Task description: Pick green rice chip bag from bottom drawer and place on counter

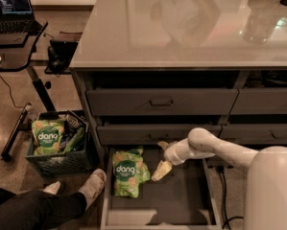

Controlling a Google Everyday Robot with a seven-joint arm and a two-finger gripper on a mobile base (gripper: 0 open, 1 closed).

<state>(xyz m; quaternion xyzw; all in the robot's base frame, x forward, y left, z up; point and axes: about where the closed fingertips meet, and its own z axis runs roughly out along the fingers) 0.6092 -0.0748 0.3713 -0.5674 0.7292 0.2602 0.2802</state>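
The green rice chip bag (128, 172) lies flat on the left side of the open bottom drawer (181, 200), its "dang" logo facing up. My gripper (161, 163) hangs over the drawer just right of the bag, a small gap between them; one pale finger (161, 170) points down-left and the other tip shows near the drawer front above. It holds nothing. My white arm (215, 150) reaches in from the right. The counter (181, 28) is the glossy pale slab above the drawers.
A dark crate (54, 147) left of the cabinet holds another green "dang" bag (48, 136). A person's leg and shoe (88, 188) lie by the drawer's left corner. A black desk with a laptop (8, 18) stands at far left. A cable runs at right.
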